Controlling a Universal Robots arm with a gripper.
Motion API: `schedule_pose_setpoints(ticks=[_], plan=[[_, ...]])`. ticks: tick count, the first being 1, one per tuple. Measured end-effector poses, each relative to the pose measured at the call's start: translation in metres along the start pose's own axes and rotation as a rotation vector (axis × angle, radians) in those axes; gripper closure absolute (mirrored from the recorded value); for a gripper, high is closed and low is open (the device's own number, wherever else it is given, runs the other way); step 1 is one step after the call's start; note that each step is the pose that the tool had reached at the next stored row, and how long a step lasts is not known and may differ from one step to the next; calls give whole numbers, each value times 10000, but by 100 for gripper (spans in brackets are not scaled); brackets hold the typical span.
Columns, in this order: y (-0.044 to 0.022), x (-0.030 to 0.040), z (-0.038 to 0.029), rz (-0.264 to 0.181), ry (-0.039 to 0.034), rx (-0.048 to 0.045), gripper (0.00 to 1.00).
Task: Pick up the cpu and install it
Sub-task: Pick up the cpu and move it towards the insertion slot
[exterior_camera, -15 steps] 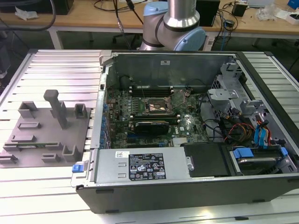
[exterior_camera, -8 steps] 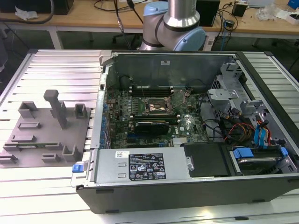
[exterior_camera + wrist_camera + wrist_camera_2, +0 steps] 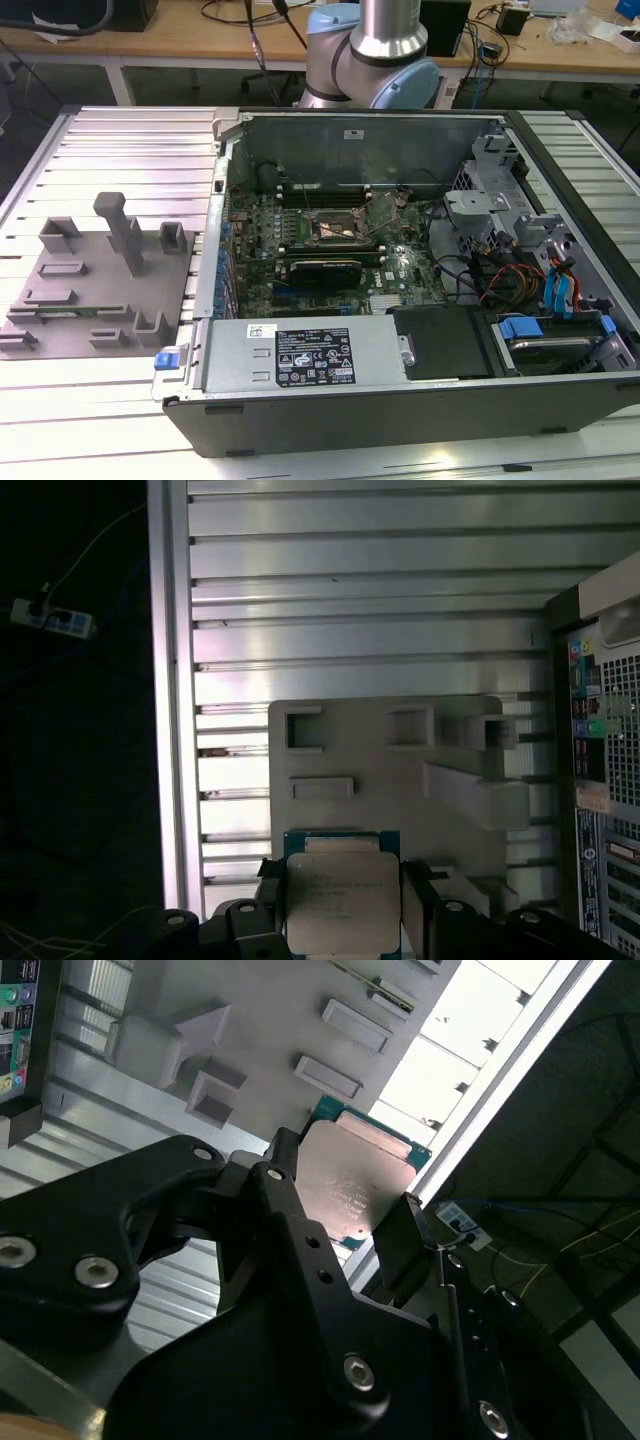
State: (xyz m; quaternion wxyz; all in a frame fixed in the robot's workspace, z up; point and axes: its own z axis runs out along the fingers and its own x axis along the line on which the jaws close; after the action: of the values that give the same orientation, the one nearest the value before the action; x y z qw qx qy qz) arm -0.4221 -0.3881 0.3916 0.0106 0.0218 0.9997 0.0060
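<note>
**CPU pinched by its edges over the tray**

On the exterior view's left, the grey tray (image 3: 95, 290) lies on the ribbed bench (image 3: 130, 140). To its right stands the open computer case (image 3: 400, 420), with the socket (image 3: 338, 228) mid-board. In both wrist views the gripper (image 3: 342, 895) has its 2 fingers (image 3: 415, 895) closed on opposite edges of the cpu (image 3: 340, 905), which is lifted well above the tray. The chip looks light, thin and stiff, with a slick metal lid and probably a delicate underside. A gentle hold on the edges suits it.

Satin, silvery metal-topped cpu (image 3: 338, 900)
</note>
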Motion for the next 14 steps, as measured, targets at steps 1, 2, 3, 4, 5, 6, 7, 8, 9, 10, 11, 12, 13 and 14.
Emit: schedule_pose_setpoints(ticks=[1, 2, 3, 4, 5, 6, 7, 8, 9, 10, 11, 12, 13, 14], plan=[[7, 0, -35, 0, -8, 21, 45], [8, -2, -67, -3, -15, 27, 45], [12, -2, -95, -1, -25, 32, 45], [15, -2, -120, -1, -31, 37, 45], [18, -2, -138, -1, -36, 38, 45], [19, -4, -175, -3, -43, 39, 45], [21, -4, -206, -2, -51, 39, 45], [21, -4, -222, -2, -62, 38, 45], [22, -4, -222, -2, -62, 38, 45], [22, -4, -223, -2, -62, 38, 45], [22, -4, -223, -2, -61, 38, 45], [22, -4, -223, -2, -61, 38, 45], [23, -5, -224, -2, -60, 39, 45], [23, -9, -225, 0, -57, 40, 45]])
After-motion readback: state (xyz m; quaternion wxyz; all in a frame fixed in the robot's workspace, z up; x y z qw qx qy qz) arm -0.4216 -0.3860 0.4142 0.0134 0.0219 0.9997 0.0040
